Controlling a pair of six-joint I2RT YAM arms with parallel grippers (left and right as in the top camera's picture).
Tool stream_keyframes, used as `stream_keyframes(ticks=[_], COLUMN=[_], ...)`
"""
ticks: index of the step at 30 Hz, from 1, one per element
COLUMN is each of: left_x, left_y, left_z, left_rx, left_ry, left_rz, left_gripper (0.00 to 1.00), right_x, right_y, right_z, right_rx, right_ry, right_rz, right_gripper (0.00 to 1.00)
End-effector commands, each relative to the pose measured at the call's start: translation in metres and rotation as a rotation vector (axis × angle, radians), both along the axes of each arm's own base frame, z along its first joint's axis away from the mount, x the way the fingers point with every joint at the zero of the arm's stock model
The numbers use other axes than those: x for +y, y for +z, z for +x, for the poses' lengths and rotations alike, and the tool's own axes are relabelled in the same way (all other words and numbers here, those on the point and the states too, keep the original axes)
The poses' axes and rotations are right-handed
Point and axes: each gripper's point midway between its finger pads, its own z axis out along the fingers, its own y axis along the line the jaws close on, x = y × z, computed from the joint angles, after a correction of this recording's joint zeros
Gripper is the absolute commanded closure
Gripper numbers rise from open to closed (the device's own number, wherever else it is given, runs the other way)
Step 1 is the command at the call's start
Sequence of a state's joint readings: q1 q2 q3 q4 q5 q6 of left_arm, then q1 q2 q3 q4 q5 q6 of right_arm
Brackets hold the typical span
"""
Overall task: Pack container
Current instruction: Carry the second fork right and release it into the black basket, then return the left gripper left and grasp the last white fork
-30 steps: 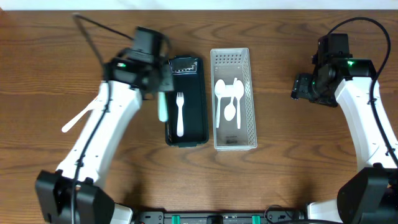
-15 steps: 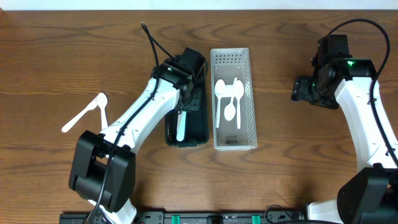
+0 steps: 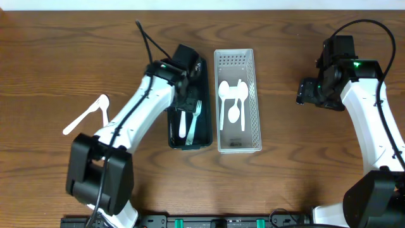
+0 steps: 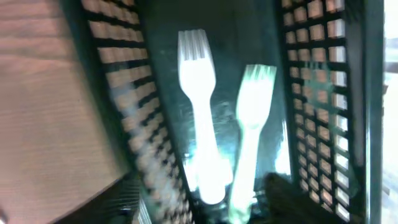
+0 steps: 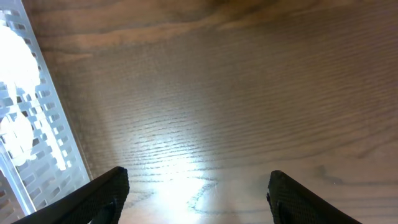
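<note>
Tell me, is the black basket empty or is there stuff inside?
Not empty. The left wrist view shows a white fork and a pale green fork side by side inside the black basket.

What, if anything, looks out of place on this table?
White plastic cutlery lies loose on the table at far left, outside both trays, while forks sit in the black tray and spoons in the white tray.

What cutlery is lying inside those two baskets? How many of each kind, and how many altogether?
Forks: 2, a white fork and a pale green fork, in the black basket
Spoons: 3, all white, in the white basket
Total: 5
</note>
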State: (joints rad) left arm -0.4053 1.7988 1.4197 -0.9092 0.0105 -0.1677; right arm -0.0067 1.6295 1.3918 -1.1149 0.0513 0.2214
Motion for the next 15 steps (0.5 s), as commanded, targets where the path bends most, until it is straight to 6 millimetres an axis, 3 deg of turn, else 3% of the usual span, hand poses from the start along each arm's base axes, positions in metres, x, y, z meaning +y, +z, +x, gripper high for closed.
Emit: stream_keyframes(ticks=[1,6,8,11,15], left_x=[0.038,0.125,0.163,0.215,0.260], left_y=[0.060,0.101,0.107,0.103,0.080], left_z=[0.018,0.016,0.013,0.011,0.018], left_rx=[-0.164,-0.249,-0.255,-0.234,-0.209], left_ry=[0.031,0.170,0.217,0.254,0.230], left_rz=[0.044,0.107,0.137,0.176,0.120], left_gripper=[0.25,0.22,0.22,0.22,0.22], right_x=[0.004,0.004,0.004,0.004,0.004], right_y=[-0.002,-0.002,-0.002,-0.002,-0.002], right_z=[0.001,0.002,0.002,0.002,0.002], right_rx=[0.003,0.000,0.001,0.001,0.000], right_ry=[0.031,0.045,0.046,0.046,0.045], right_rz=[-0.002,-0.005,-0.005,-0.005,-0.004], right_gripper=[0.24,0.24,0.23,0.23,0.23])
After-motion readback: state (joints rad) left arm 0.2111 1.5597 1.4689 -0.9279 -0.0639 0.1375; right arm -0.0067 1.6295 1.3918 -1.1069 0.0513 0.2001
